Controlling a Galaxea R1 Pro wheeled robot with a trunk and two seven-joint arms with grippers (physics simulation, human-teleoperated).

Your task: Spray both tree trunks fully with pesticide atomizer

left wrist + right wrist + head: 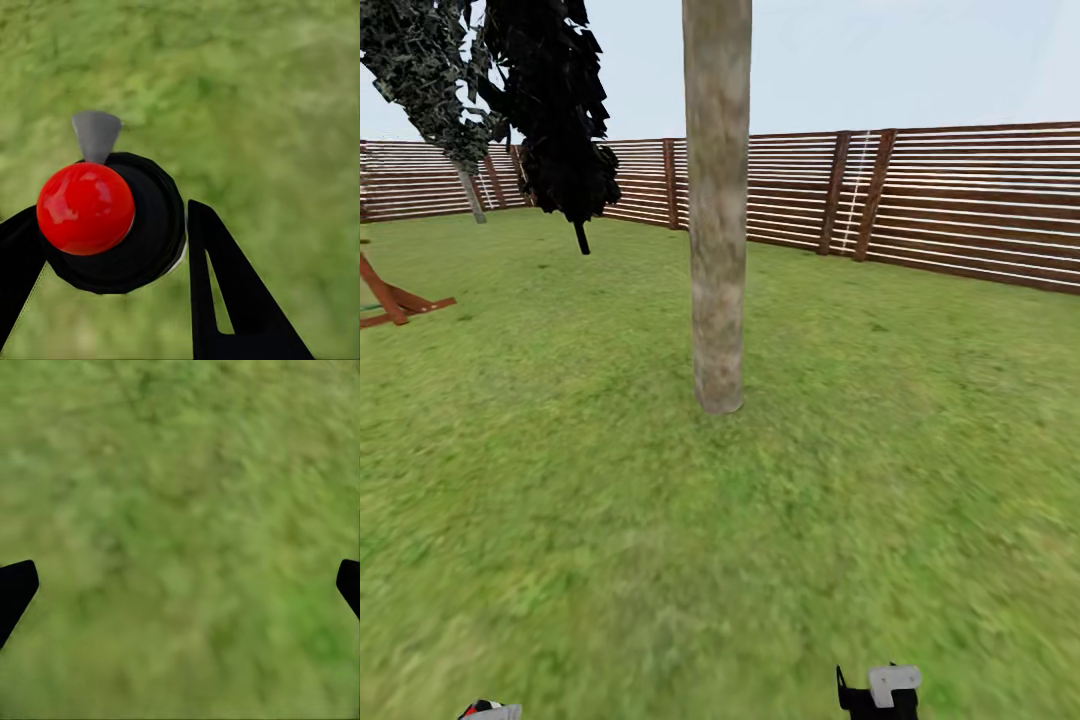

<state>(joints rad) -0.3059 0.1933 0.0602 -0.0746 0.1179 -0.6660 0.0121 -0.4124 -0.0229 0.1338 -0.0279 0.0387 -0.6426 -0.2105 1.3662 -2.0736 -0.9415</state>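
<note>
One tree trunk [717,200], thick, mottled grey-brown and branchless, rises from the grass floor [660,550] straight ahead in the head view, a few steps away. The pesticide atomizer [86,206] has a black round body, a red ball top and a grey nozzle. My left gripper [112,247] is shut on it, with black fingers [225,292] pressed on either side. A red and white bit of it shows at the head view's lower edge [490,711]. My right gripper [180,592] is open over bare grass, and also shows low in the head view [880,693].
A brown slatted fence [920,200] rings the lawn behind the trunk. A black-leaved cypress [555,110] and a slim-trunked leafy tree [420,60] stand at the back left. A reddish wooden frame [395,300] sits at the left edge.
</note>
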